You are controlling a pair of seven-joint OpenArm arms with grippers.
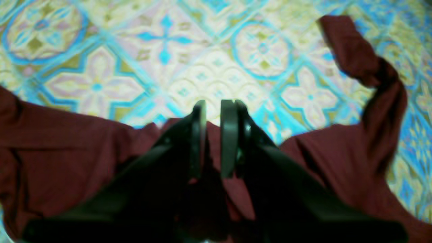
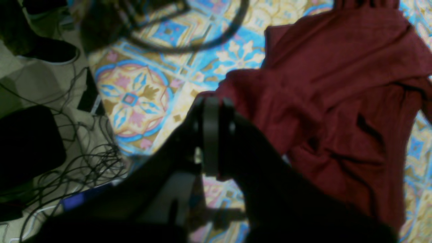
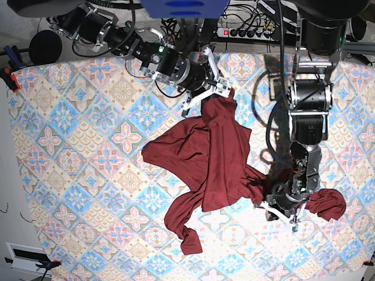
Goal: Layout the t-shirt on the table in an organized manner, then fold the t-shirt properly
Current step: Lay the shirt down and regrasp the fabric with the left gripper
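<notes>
The plain dark maroon long-sleeved t-shirt [image 3: 214,155] is seen crumpled near the middle of the pastel diamond-tiled surface [image 3: 88,146]. The right claw [image 3: 225,91], fingers together on the shirt's top fold, is reached in from the far edge. The left claw [image 3: 280,208], angled down near the right edge, is narrowly parted over fabric. Floor cables [image 2: 84,162] are shown by the base view and the right wrist view.

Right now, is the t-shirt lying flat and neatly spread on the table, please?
No, the t-shirt lies crumpled on the table, bunched and overlapping.

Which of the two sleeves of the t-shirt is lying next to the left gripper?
The sleeve at the base view's right edge, curling out beside the left gripper. The other sleeve stretches toward the bottom of that view, away from both grippers.
</notes>
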